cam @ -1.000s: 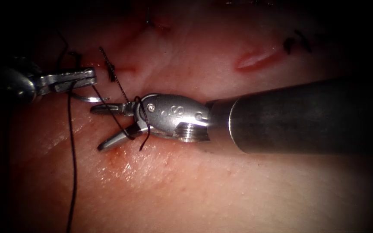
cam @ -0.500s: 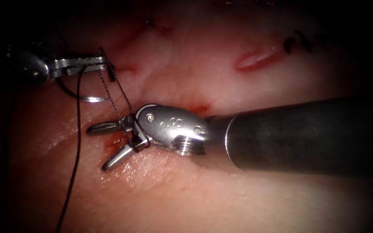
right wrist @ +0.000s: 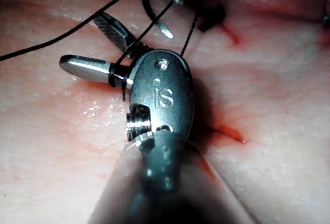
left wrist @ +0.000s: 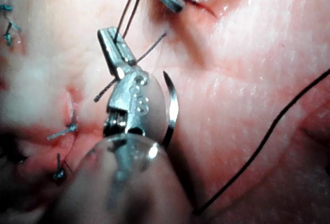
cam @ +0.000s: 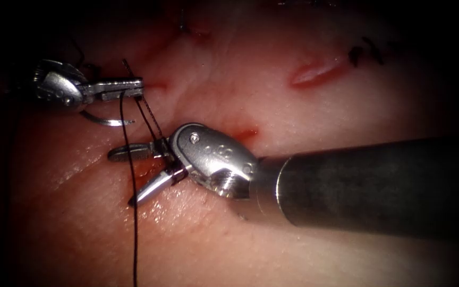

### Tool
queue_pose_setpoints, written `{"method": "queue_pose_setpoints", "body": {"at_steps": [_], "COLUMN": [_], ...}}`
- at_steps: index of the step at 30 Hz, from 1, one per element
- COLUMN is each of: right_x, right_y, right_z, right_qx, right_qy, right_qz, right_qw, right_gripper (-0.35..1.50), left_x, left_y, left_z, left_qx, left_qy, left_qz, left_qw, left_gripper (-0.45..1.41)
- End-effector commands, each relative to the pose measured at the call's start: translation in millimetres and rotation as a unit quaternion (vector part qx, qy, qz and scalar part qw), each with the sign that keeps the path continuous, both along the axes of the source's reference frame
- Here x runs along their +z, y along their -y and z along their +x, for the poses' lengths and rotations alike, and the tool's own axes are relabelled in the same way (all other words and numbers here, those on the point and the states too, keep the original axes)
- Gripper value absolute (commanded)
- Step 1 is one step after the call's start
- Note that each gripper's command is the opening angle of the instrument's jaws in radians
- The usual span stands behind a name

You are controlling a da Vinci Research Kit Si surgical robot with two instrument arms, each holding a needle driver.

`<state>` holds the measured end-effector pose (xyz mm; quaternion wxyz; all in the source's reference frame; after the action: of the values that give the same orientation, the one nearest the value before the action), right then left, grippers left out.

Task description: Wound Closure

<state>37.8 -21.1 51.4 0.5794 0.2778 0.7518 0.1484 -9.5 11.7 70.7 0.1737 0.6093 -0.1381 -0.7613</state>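
Two claws over the tissue [cam: 240, 239], left claw [cam: 138, 85] pinched on the thread [cam: 128, 159] to hold it taut, right claw [cam: 123, 178] spread with thread wrapped round its jaw bases, seemingly for a knot, needle [cam: 107, 121] loose left of the cut [cam: 160, 85].

A surgical training bench, this: pale pork-belly tissue [cam: 304, 244] under hard endoscope light, dark at the edges, stitched cuts [left wrist: 64, 131] across it, a steel wristed needle driver [cam: 213, 157] and black suture thread [cam: 134, 212] close by.
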Motion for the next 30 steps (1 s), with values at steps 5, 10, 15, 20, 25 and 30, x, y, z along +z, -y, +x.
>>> {"method": "queue_pose_setpoints", "body": {"at_steps": [5,10,15,20,25,30], "right_x": [-0.1,-0.4,-0.6,-0.5,-0.4,-0.3], "right_y": [-0.7,-1.1,-2.1,-2.7,-3.0,-3.6], "right_z": [0.5,-0.5,-1.1,-1.3,-1.5,-1.8], "right_qx": [0.025,0.043,0.062,0.071,0.093,0.128], "right_qy": [-0.027,-0.024,-0.010,-0.003,0.009,0.034], "right_qz": [0.012,0.020,0.029,0.025,0.031,0.042], "right_qw": [0.999,0.999,0.998,0.997,0.995,0.990], "right_gripper": [0.91,0.88,0.86,0.86,0.86,0.86], "left_x": [1.0,0.8,0.4,0.1,0.0,0.5], "left_y": [0.9,2.3,3.4,4.1,5.3,7.4], "left_z": [-0.3,0.4,0.9,1.6,2.0,2.0], "left_qx": [0.004,0.007,0.013,0.016,0.016,0.010], "left_qy": [-0.010,-0.010,-0.016,-0.015,-0.017,-0.023], "left_qz": [-0.010,-0.016,-0.015,-0.014,-0.016,-0.023], "left_qw": [1.000,1.000,1.000,1.000,1.000,0.999], "left_gripper": [-0.45,-0.45,-0.45,-0.45,-0.45,-0.45]}}
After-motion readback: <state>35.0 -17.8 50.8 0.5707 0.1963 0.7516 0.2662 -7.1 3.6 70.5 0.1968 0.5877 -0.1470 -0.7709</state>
